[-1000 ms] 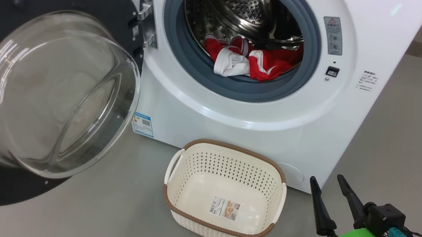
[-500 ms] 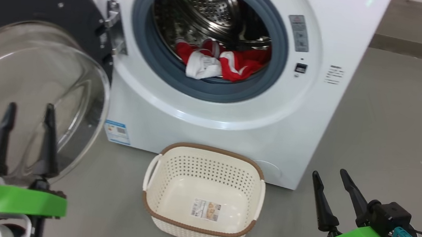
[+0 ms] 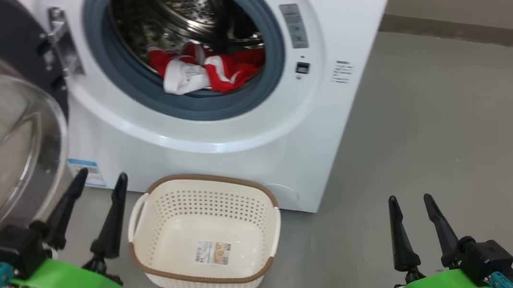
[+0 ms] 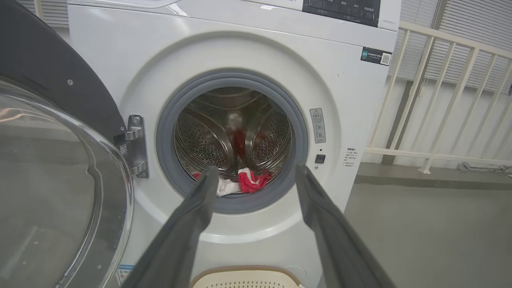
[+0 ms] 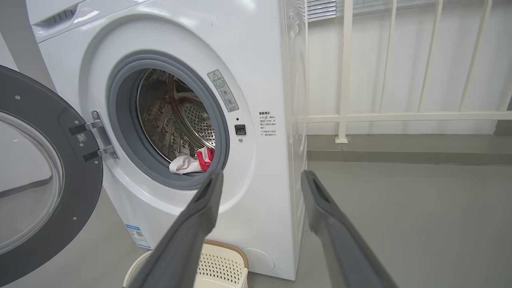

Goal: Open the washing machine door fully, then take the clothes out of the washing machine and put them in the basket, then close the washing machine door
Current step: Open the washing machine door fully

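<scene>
The washing machine (image 3: 342, 23) takes the upper left and the middle of the head view, and its round opening with the grey rubber ring (image 3: 183, 107) is uncovered. The washing machine door (image 3: 4, 28) stands swung open at the left edge of that view, hanging on a metal hinge (image 3: 58, 41), with the clear glass bowl bulging towards the camera. The clothes (image 3: 207, 68), red with a white part, lie in a heap at the lower front of the steel drum (image 3: 180, 5), and the white part reaches onto the rubber ring. The basket (image 3: 213, 180) stands on the grey floor (image 3: 431, 135) just in front of the machine, below the opening, and it holds only a paper label (image 3: 212, 252) on its bottom. The left gripper (image 3: 102, 175) is at the lower left, between the door glass and the basket, with its fingers spread wide and nothing between them. The right gripper (image 3: 410, 200) is at the lower right over bare floor, well apart from the basket, also spread wide and empty. In the left wrist view the clothes show between the two fingers.
</scene>
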Controlling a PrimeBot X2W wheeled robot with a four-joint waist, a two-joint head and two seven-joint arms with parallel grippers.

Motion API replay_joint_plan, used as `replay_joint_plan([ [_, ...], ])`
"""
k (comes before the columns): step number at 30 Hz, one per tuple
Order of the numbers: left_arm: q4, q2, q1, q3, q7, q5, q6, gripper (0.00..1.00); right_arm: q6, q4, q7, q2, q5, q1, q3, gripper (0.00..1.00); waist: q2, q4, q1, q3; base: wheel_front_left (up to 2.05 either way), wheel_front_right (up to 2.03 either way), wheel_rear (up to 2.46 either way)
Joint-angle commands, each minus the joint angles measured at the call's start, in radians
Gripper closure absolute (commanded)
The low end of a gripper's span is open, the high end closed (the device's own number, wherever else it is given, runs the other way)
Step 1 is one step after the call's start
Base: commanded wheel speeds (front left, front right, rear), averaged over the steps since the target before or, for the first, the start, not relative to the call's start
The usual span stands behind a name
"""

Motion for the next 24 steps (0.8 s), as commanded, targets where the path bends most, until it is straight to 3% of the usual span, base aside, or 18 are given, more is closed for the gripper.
replay_joint_plan([
  [1,-0.016,0.024,-0.009,0.035,-0.007,0.006,-0.007,0.00,0.008,-0.035,-0.006,0.001,-0.009,-0.032,0.017,0.00,0.0000,-0.045,0.0000,0.008,0.00,0.00,0.00],
  [11,0.062,0.005,0.070,0.052,-0.014,0.031,-0.043,0.00,0.008,-0.070,-0.006,0.001,-0.035,-0.003,0.011,0.00,0.0000,-0.110,0.0000,-0.005,0.00,0.00,0.00],
  [24,0.069,-0.076,0.147,0.148,-0.014,0.123,-0.092,0.00,0.008,-0.115,-0.006,0.001,-0.049,0.044,0.004,0.00,0.0000,-0.129,0.0000,-0.025,0.00,0.00,0.00],
])
